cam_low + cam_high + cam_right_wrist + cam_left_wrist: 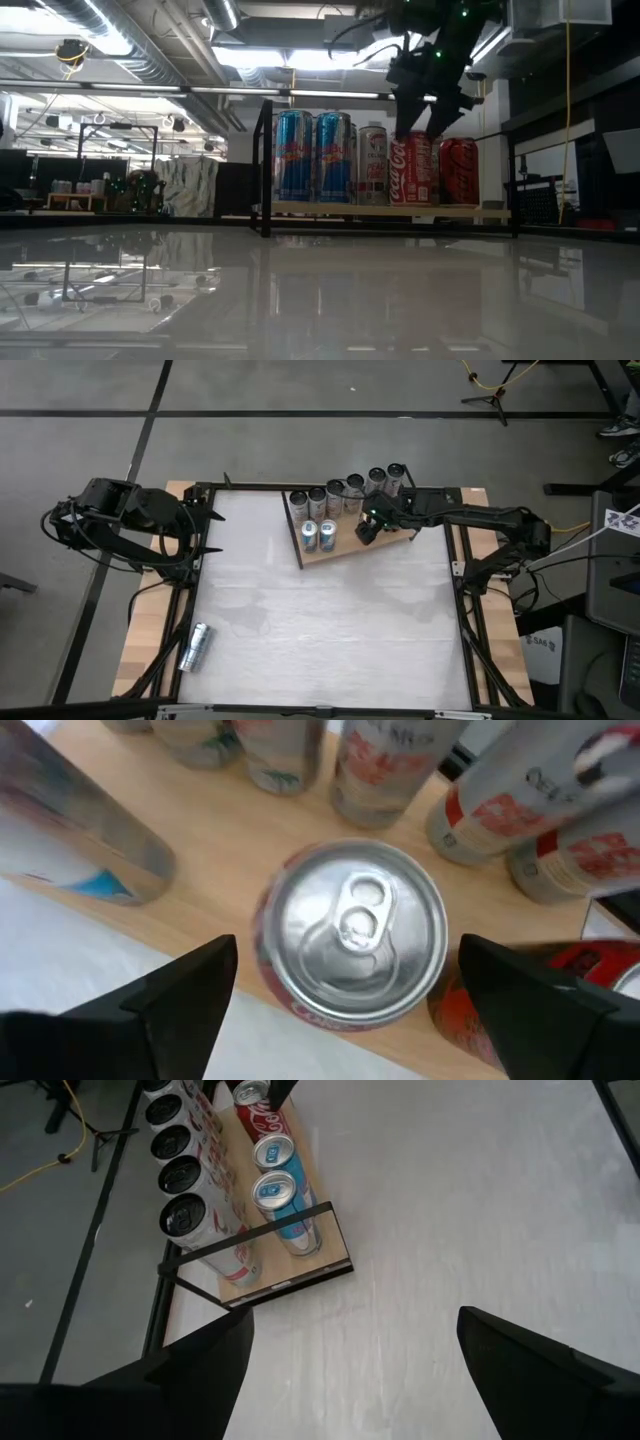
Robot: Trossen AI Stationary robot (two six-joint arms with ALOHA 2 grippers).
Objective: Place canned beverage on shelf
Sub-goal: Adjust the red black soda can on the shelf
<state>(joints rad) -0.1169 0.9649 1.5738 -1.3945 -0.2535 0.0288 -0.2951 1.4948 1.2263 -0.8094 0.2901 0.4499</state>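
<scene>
The shelf (345,552) is a light wooden board with a black wire frame, at the table's far middle. A row of cans (345,490) stands along its far edge and two blue cans (318,535) near its front. My right gripper (346,945) is open just above a red can (350,930) that stands upright on the board. Its fingers are on either side of the can top, apart from it. In the low view the gripper (425,115) hangs over the red can (412,170). My left gripper (350,1370) is open and empty at the table's left edge (190,530).
A silver can (195,648) lies on its side near the table's near left corner. A second red can (590,970) stands close beside the first. The white tabletop (330,620) stretches between the shelf and the near edge.
</scene>
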